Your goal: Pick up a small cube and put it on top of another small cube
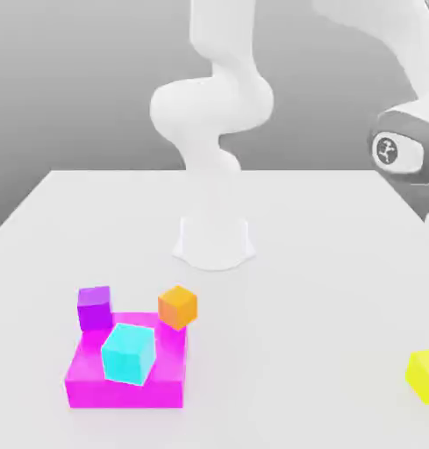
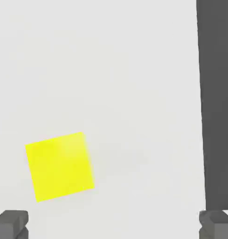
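White matte counter (image 1: pixel 323 289); small cube (image 2: pixel 59 166), plain glossy yellow, lay flat, untouched. End effector (image 2: pixel 113 224) hung above it, grey fingers (image 2: pixel 11 224) spread wide, cube off-centre toward one finger.

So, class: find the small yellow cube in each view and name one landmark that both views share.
Exterior view: the yellow cube sits on the table at the exterior view's right edge, far from the other cubes.
Hand view: the yellow cube lies on the table, ahead of the open fingertips.
Shared landmark: the white table.
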